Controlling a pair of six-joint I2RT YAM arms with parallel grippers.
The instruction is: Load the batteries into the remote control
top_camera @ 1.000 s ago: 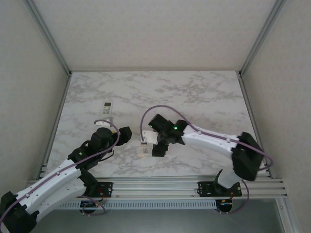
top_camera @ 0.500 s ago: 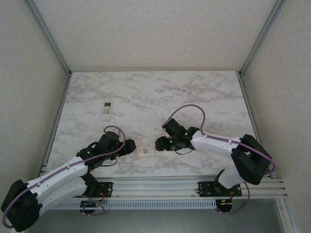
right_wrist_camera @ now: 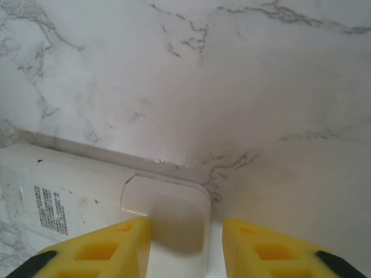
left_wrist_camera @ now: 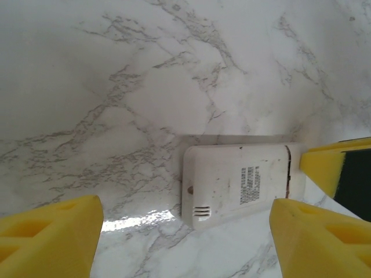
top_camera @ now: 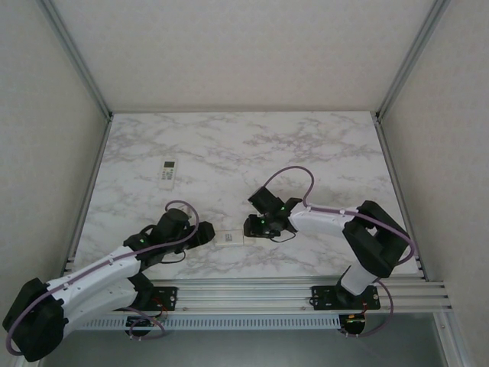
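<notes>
Both grippers gape empty at opposite ends of your remote [top_camera: 229, 238], near the near edge of the table [top_camera: 306, 153]: right gripper [right_wrist_camera: 185, 226] straddles the battery cover [right_wrist_camera: 165, 211], left gripper [left_wrist_camera: 185, 205] stands off.

I work on a white, grey-veined marble table [top_camera: 321, 145] fenced by pale walls [top_camera: 244, 46]; a second small white remote [top_camera: 169, 170] lies near its left edge.

Top external: fixed high behind the near edge, facing forward and down, far off. It takes in the whole desk [top_camera: 306, 145] to its far edge.

Left wrist: close, steeply down on the desk [left_wrist_camera: 116, 69].

Right wrist: closer yet, down on the desk [right_wrist_camera: 261, 87].

Shared by all three: the remote [top_camera: 229, 238] [left_wrist_camera: 240, 184] [right_wrist_camera: 69, 191] by the middle of the near edge.
</notes>
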